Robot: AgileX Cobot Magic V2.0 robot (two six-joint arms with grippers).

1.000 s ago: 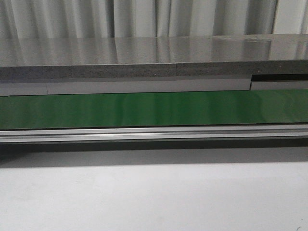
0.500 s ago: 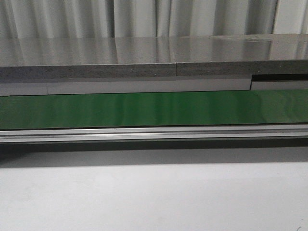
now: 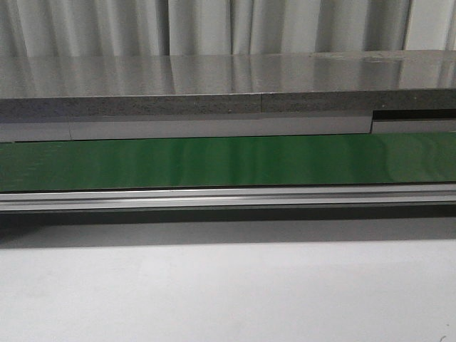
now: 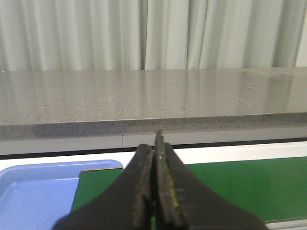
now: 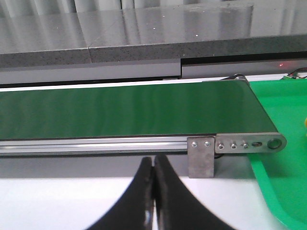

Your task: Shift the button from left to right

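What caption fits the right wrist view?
Shut right claw facing the dark green conveyor belt, bright green plastic tray at its end.

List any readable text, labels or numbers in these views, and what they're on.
None readable in any view.
Green conveyor belt: plain, no markings.
Aluminium belt frame: only bolts and holes, no print.
Blue tray and green tray: no labels showing.
Left claw and right claw: no markings.

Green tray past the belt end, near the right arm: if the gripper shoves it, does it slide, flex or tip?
Probably slides: the green tray looks like smooth plastic lying flat on the white table. Likely light and slightly flexible, given its thin, low rim. Tipping seems unlikely for so shallow a shape.
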